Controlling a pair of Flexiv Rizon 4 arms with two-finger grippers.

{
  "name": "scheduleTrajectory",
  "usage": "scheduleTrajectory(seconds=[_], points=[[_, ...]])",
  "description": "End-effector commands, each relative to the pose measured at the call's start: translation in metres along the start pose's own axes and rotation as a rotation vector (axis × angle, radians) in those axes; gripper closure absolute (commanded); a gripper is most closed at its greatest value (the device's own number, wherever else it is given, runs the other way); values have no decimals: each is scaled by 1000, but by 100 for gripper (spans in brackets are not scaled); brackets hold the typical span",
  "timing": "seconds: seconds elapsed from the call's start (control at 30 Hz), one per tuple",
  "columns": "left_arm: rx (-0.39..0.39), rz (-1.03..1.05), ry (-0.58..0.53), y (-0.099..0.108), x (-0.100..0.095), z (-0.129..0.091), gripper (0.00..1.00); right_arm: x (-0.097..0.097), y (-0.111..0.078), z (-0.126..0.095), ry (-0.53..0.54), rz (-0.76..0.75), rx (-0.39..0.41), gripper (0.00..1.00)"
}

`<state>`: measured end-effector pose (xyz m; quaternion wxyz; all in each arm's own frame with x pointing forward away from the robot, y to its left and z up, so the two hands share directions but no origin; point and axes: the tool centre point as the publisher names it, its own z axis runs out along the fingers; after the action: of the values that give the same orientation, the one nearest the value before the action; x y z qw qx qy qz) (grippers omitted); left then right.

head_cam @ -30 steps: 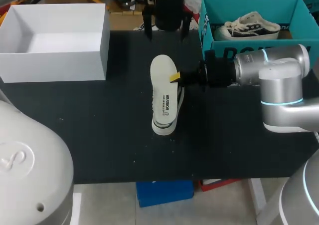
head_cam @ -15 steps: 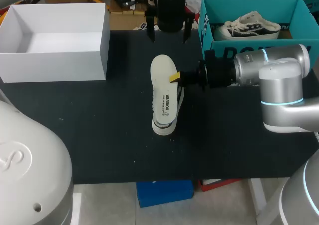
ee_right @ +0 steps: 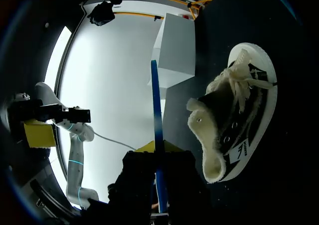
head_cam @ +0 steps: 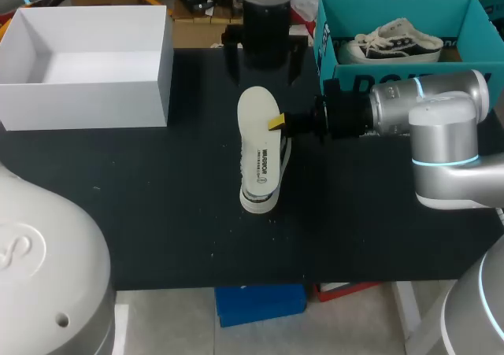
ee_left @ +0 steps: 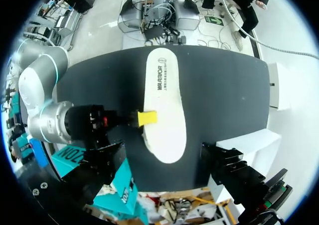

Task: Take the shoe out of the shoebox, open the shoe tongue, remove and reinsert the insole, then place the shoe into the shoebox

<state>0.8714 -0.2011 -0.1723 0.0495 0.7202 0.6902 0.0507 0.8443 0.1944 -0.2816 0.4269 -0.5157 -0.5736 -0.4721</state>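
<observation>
Since the insole [head_cam: 256, 134] looks thin, light and easy to bend, I judge its side edge the best hold. The right gripper [head_cam: 277, 122] pinches it there, over the shoe [ee_right: 234, 115] on the tabletop [head_cam: 157, 197]. The left gripper [head_cam: 264, 60] hangs wide open beyond.

insole [head_cam: 256, 138]: smooth matt off-white top, foam-like, with a thin blue edge
shoe [ee_right: 234, 115]: dark woven canvas, fleecy cream lining, cloth laces, matt rubber sole rim
desk [head_cam: 157, 205]: matt black, faintly speckled
white box [head_cam: 87, 103]: smooth matt card
teal shoebox [head_cam: 346, 78]: matt card
right arm [head_cam: 441, 127]: smooth silver-grey casing with a soft sheen
right end effector [ee_right: 157, 147]: matt black body, matt yellow tips
</observation>
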Motion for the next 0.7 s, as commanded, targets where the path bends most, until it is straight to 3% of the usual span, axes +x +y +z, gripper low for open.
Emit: scheduleTrajectory(seconds=[0.03,0.3,0.7], points=[[-30,2,-8,-20,3,0,0,0,0,1,-1,1,0,100],[-29,13,-14,-55,7,-4,0,0,0,1,-1,1,0,100],[-57,13,-15,-87,11,-11,0,0,0,1,-1,1,0,100]])
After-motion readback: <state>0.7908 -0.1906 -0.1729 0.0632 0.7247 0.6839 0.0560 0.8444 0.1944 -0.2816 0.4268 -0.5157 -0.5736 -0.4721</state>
